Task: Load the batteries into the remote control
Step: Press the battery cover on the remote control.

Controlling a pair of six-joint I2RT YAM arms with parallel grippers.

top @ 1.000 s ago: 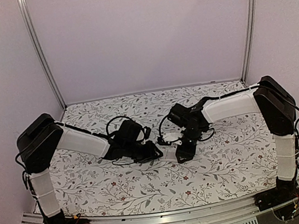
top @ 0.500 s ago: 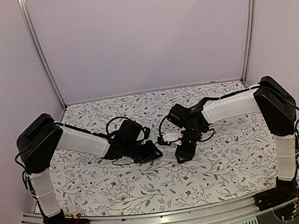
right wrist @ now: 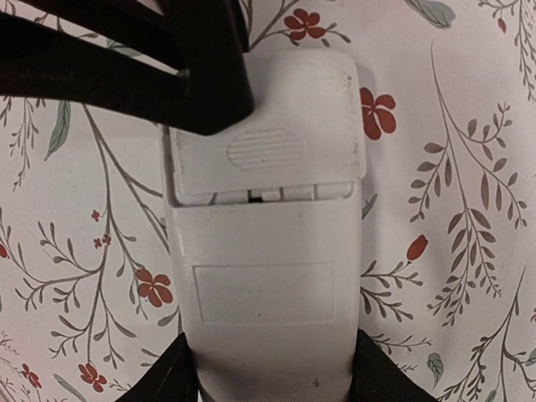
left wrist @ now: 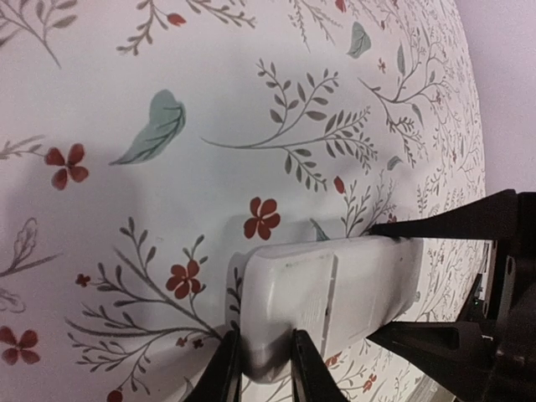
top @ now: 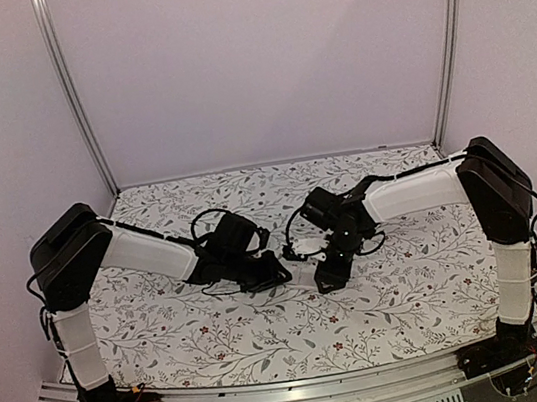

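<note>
The remote control lies white back up on the floral cloth between both arms. In the right wrist view the remote control shows its ribbed battery cover in place, with a thin gap at its seam. My right gripper is shut on the remote's near end, one finger on each long side. My left gripper is part open at a corner of the remote at the cover end. Its dark fingers cross the cover's far left corner in the right wrist view. The batteries are out of view.
The floral tablecloth covers the table. Metal frame posts stand at the back corners before a plain wall. Black cables loop above the left wrist. The metal rail runs along the near edge.
</note>
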